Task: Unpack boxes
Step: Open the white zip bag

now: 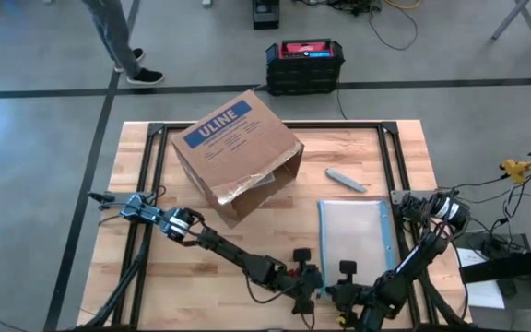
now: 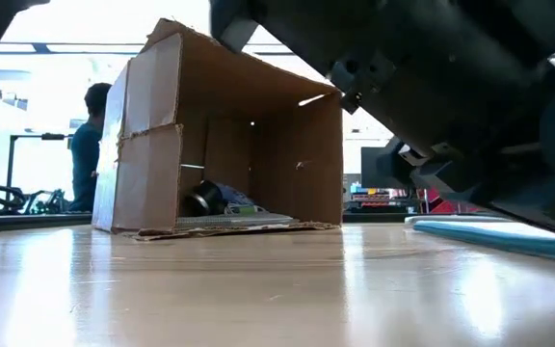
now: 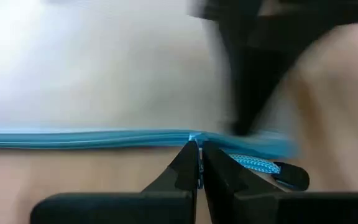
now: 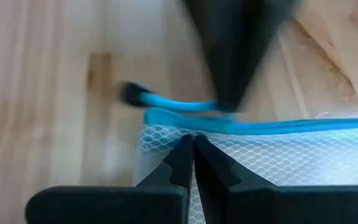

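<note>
Unpacking partly done; both grippers pinch the zip pouch's near corner.

The cardboard box lies on its side, mouth open, well behind the clear blue-edged pouch; a dark object and other bits remain inside, so emptying looks unfinished; a grey wrapped item lies between box and pouch. Left gripper has its jaws together on the pouch's blue zipper edge; right gripper is clamped on the pouch's mesh corner.
</note>
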You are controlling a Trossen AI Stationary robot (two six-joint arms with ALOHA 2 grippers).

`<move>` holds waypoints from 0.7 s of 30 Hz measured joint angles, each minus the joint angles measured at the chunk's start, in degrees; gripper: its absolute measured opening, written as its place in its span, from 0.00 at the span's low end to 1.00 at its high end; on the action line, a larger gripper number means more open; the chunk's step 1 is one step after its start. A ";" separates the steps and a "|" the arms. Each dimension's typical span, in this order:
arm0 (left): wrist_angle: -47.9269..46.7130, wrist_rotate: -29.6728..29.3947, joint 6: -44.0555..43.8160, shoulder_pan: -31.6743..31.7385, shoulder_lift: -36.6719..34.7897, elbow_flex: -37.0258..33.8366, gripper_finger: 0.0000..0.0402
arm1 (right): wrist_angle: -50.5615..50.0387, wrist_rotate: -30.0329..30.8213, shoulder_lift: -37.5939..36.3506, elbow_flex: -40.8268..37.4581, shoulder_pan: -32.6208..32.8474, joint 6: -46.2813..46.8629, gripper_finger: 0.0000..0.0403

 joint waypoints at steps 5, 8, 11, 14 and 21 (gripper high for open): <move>-2.55 -1.61 1.61 3.42 -0.36 0.05 0.00 | 1.36 -2.93 -0.49 -0.01 2.57 0.01 0.00; -7.17 -1.99 2.29 5.53 -0.49 0.07 0.00 | 3.45 -5.78 -0.86 -0.01 4.40 -0.60 0.00; -13.65 -4.50 2.32 7.81 -1.18 0.23 0.00 | 5.78 -7.78 -0.87 -0.01 6.41 -0.35 0.00; -20.74 -6.78 1.51 9.52 -1.98 0.38 0.00 | 6.60 -8.86 -0.87 0.16 7.86 1.26 0.00; -31.53 -8.64 -0.27 10.19 -5.30 0.06 0.00 | 5.84 -7.55 -1.27 0.85 8.52 0.79 0.00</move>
